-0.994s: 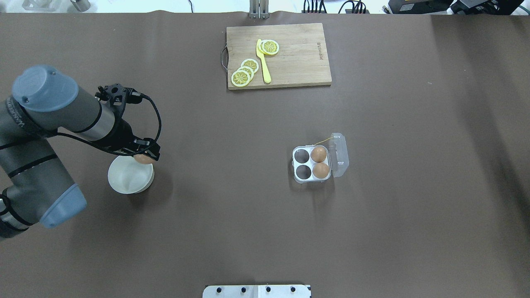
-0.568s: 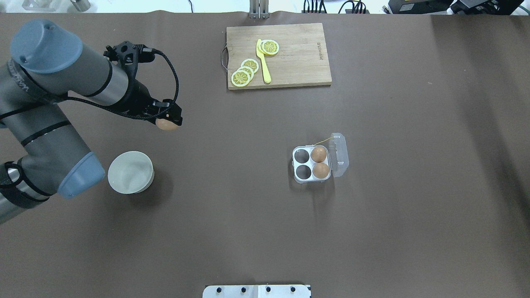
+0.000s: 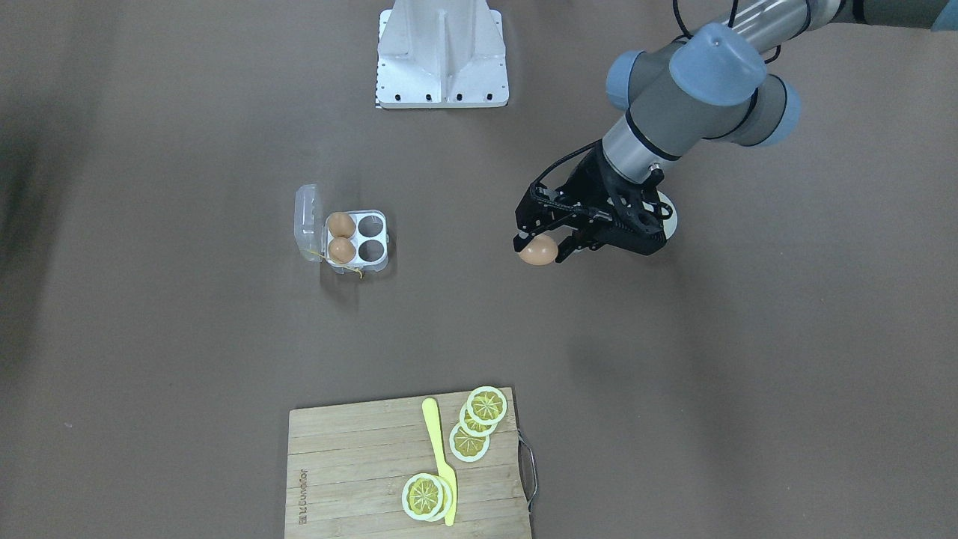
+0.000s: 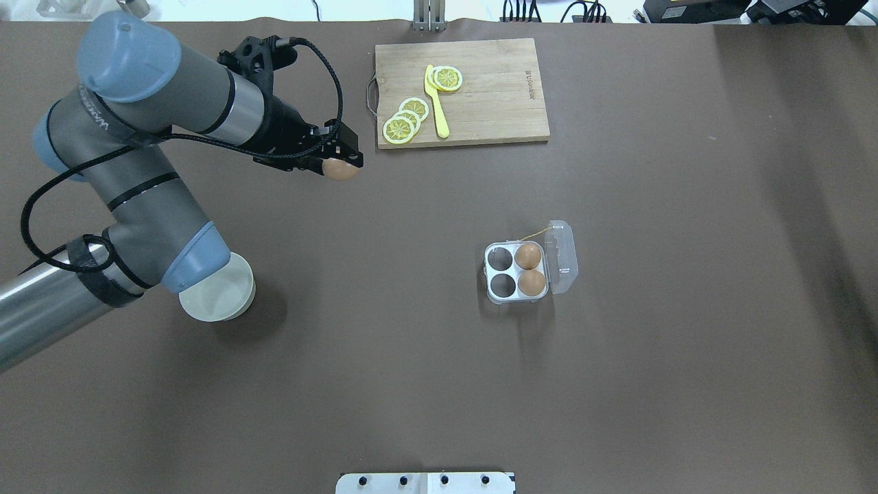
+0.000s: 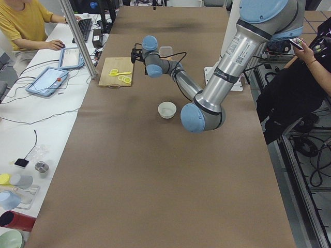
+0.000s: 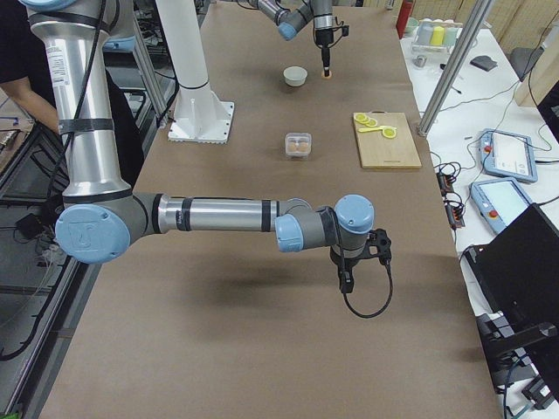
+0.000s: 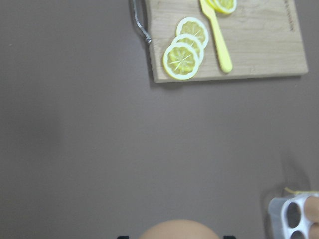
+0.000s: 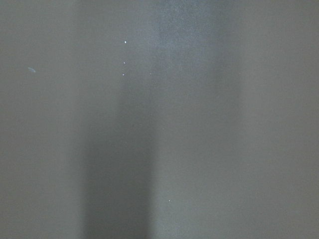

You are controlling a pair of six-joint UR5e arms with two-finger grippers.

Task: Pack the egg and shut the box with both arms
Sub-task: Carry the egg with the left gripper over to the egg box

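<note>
My left gripper (image 4: 339, 163) is shut on a tan-brown egg (image 4: 340, 169) and holds it in the air left of the cutting board; the egg also shows in the front view (image 3: 538, 251) and at the bottom of the left wrist view (image 7: 179, 230). The clear box (image 4: 515, 272) lies open at mid-table, its lid (image 4: 562, 257) folded out to the right. Two eggs (image 4: 528, 256) fill its right cells; the two left cells are empty. My right gripper (image 6: 347, 281) shows only in the right exterior view, far from the box, and I cannot tell whether it is open or shut.
A white bowl (image 4: 218, 298) stands at the left, partly under my left arm's elbow. A wooden cutting board (image 4: 494, 103) with lemon slices (image 4: 405, 122) and a yellow knife (image 4: 437, 110) lies at the back. The white base (image 3: 441, 56) is at the robot's edge.
My left gripper has lifted the egg out of the bowl and carried it up, away from the robot and to the right, towards the cutting board. The box has not moved.
</note>
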